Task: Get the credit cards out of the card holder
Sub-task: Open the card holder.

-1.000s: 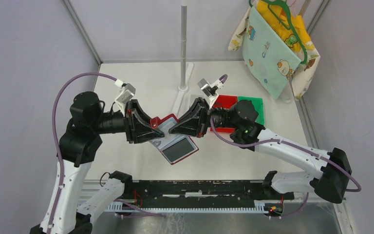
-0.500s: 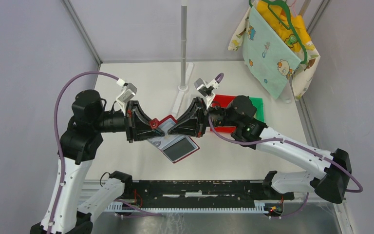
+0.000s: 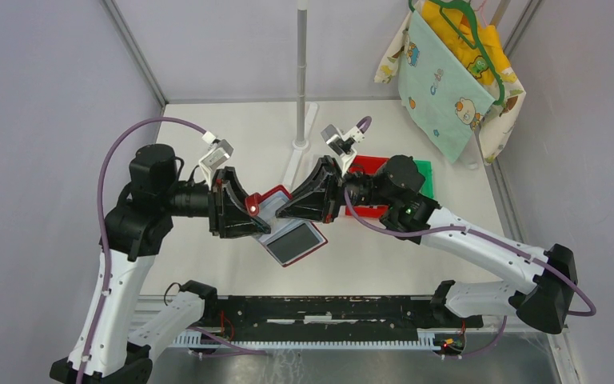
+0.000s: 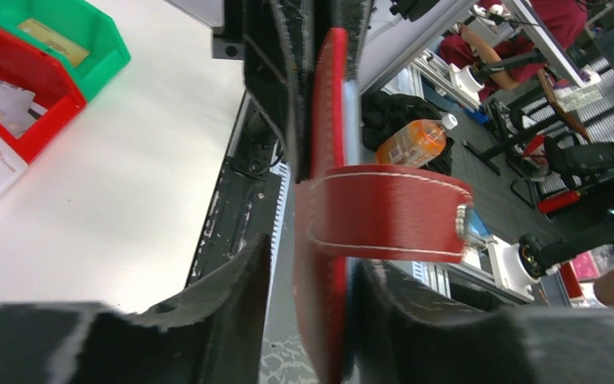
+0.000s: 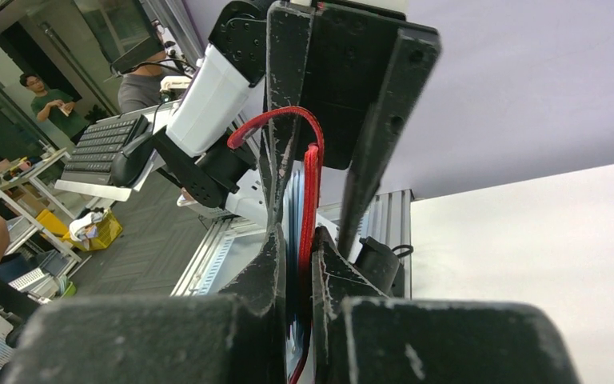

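Both hands at the card holder (image 3: 292, 244), off the desk (image 3: 232, 136)
Top: holder open, lower leaf hanging; left wrist: left hand (image 4: 312, 264) with jaws apart around its red edge; right wrist: right hand (image 5: 296, 264) clamped on it.

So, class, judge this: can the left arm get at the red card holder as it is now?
Likely yes: the left pincer sits around one edge of the card holder, jaws apart, while the right pincer clamps the opposite edge in mid-air. Nothing stands between.
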Available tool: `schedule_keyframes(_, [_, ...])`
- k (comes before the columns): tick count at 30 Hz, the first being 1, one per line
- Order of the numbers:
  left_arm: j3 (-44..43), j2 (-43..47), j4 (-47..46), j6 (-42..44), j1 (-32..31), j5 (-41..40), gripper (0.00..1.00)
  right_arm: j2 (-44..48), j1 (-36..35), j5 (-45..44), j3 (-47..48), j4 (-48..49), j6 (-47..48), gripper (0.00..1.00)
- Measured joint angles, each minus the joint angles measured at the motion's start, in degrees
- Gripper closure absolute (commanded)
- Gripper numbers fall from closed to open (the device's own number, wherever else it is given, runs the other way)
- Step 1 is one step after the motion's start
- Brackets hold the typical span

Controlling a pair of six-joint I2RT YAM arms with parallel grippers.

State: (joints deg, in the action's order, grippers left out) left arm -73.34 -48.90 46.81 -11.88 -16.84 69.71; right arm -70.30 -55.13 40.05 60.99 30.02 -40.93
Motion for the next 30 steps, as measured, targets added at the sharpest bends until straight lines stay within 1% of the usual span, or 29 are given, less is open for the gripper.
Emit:
schedule_keyframes(1, [0.0, -0.17, 0.17, 0.0, 0.0, 0.31, 0.68, 0.0, 0.04, -0.02, 0.0, -0.24, 0.04, 1.0])
schedule_keyframes(3, [-0.26, -0.44, 0.66, 0.13, 0.0, 0.96, 0.76, -0.09, 0.17, -0.02, 0.0, -1.05, 0.11, 1.0])
schedule_keyframes(5, [-0.83, -0.48, 1.05, 0.39, 0.0, 0.87, 0.76, -0.17, 0.17, -0.15, 0.0, -1.16, 0.09, 1.0])
schedule_keyframes(7, [-1.31, -0.5, 1.07, 0.46, 0.0, 0.74, 0.66, -0.17, 0.17, -0.22, 0.22, -1.07, 0.02, 1.0])
schedule_keyframes(10, [-1.4, -0.5, 0.9, 0.37, 0.0, 0.85, 0.59, -0.28, 0.13, -0.07, 0.42, -0.98, 0.13, 1.0])
schedule_keyframes(12, [-1.31, -0.59, 0.52, 0.33, 0.0, 0.9, 0.52, -0.5, 0.04, 0.11, 0.59, -0.98, 0.13, 1.0])
schedule_keyframes(14, [-0.92, -0.61, -0.22, 0.17, 0.0, 0.9, 0.51, -0.83, -0.09, 0.46, 0.9, -0.98, 0.13, 1.0])
schedule_keyframes(15, [-0.66, -0.63, -0.44, 0.0, 0.0, 0.9, 0.54, -0.98, -0.17, 0.52, 1.03, -1.03, 0.2, 1.0])
schedule_keyframes(18, [-0.31, -0.96, -0.7, -0.33, 0.0, 1.18, 0.74, -1.27, -0.26, 0.68, 1.42, -1.62, 0.42, 1.0])
schedule_keyframes(20, [-0.31, -0.98, -0.92, -0.48, 0.0, 1.36, 0.84, -1.49, -0.17, 0.55, 1.51, -2.05, 0.57, 1.0])
schedule_keyframes(21, [-0.33, -0.92, -0.9, -0.48, 0.0, 1.33, 0.9, -1.57, -0.15, 0.57, 1.53, -2.12, 0.48, 0.97])
schedule_keyframes(22, [-0.37, -0.83, -1.01, -0.44, 0.0, 1.01, 0.96, -1.6, -0.07, 0.37, 1.57, -2.32, 0.42, 0.87])
schedule_keyframes(23, [-0.46, -0.83, -1.05, -0.44, 0.0, 0.85, 0.98, -1.6, -0.04, 0.31, 1.62, -2.36, 0.46, 0.75])
schedule_keyframes(24, [-0.5, -0.83, -1.16, -0.42, 0.0, 0.7, 0.98, -1.6, -0.02, 0.22, 1.73, -2.51, 0.39, 0.58])
schedule_keyframes(26, [-0.52, -0.81, -1.49, -0.46, 0.0, -0.15, 0.98, -1.6, 0.02, -0.07, 2.34, -3.52, 0.48, 0.37])
schedule_keyframes(28, [-0.52, -0.81, -1.99, -0.48, 0.0, -1.6, 0.98, -1.53, 0.09, -0.79, 3.45, -5.05, 1.46, 0.27])
schedule_keyframes(30, [-0.52, -0.83, -2.16, -0.46, 0.0, -3.52, 0.98, -0.5, 0.52, -2.91, 4.26, -7.23, 2.45, 0.2])
